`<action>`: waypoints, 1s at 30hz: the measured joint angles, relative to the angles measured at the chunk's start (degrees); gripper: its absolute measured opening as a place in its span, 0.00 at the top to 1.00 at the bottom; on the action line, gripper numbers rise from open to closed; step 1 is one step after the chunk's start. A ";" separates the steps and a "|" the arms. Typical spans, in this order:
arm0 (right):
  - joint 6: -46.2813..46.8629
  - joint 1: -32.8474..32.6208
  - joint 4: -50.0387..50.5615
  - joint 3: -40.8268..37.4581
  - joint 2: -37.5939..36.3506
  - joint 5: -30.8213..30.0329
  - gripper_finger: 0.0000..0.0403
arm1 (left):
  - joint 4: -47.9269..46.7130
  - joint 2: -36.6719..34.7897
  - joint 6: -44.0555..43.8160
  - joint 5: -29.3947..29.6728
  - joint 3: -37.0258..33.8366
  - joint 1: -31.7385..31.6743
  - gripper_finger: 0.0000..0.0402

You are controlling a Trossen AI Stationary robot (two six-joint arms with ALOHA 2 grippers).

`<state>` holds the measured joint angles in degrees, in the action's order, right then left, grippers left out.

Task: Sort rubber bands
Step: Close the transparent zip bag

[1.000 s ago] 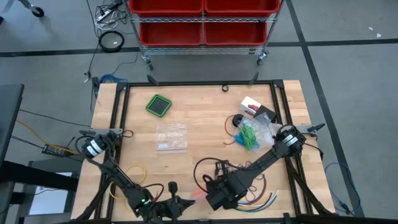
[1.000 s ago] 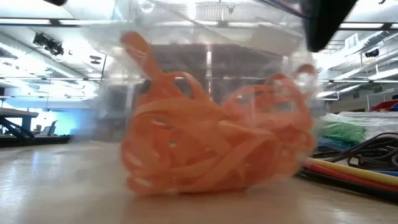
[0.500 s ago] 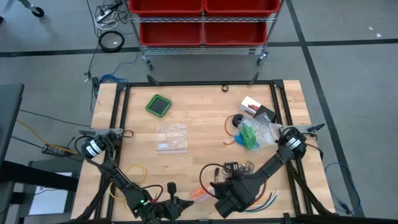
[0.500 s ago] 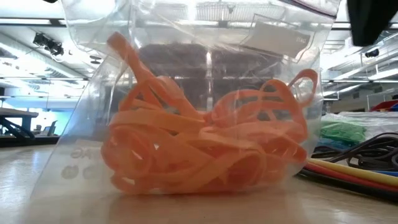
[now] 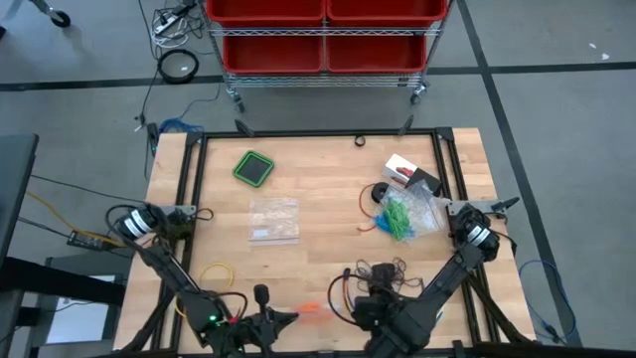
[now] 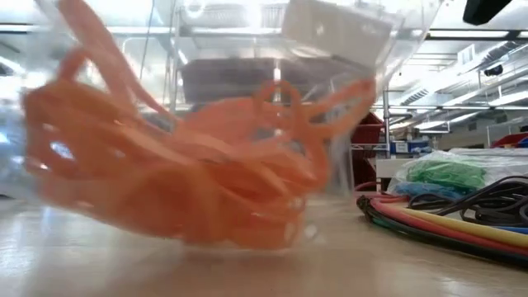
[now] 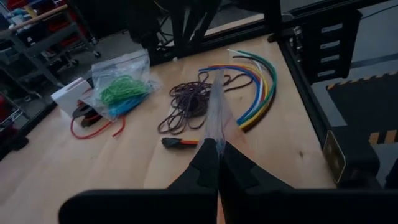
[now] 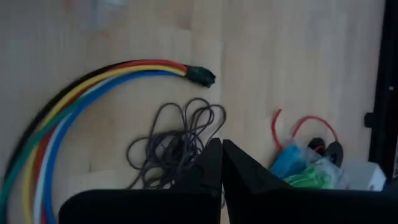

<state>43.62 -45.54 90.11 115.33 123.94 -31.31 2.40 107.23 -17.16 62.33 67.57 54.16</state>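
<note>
Rubber bands, orange (image 6: pixel 181 181), bagged at the table's six o'clock edge, held by the clamped left gripper (image 7: pixel 217 163); right gripper (image 8: pixel 221 163) closed, empty; a pinched thin film may slip, spilling bands.

From the high view we look straight down on the whole table (image 5: pixel 318 199). From the low view we look level across its top, very near a clear bag (image 6: pixel 206 124). The left wrist view faces forward over the tabletop, the right one steeply down at it. Both wrist views share the multicoloured cables (image 7: pixel 258 87) and purple bands (image 8: pixel 171 146).
</note>
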 joint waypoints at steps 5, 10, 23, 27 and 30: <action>6.70 -2.10 -2.16 0.00 0.00 -0.32 1.00 | -1.01 -0.71 -0.29 0.07 0.00 0.78 0.99; 7.27 -5.94 -16.27 0.00 0.00 -6.90 1.00 | -1.10 -0.71 -0.31 0.83 0.00 0.78 0.99; 26.43 -15.54 -31.77 -12.74 0.00 -24.95 1.00 | -1.10 -0.91 1.77 0.78 1.22 -0.08 0.99; 28.33 -17.81 -44.35 -21.60 0.04 -29.33 1.00 | -1.09 -0.91 1.70 0.73 1.25 -0.16 0.99; 31.04 -18.34 -49.98 -27.22 0.09 -33.56 1.00 | -0.75 -0.91 1.70 0.69 1.29 -0.19 0.99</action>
<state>74.66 -63.88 40.12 88.11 124.03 -64.87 1.66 106.32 -15.46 63.02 68.86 53.97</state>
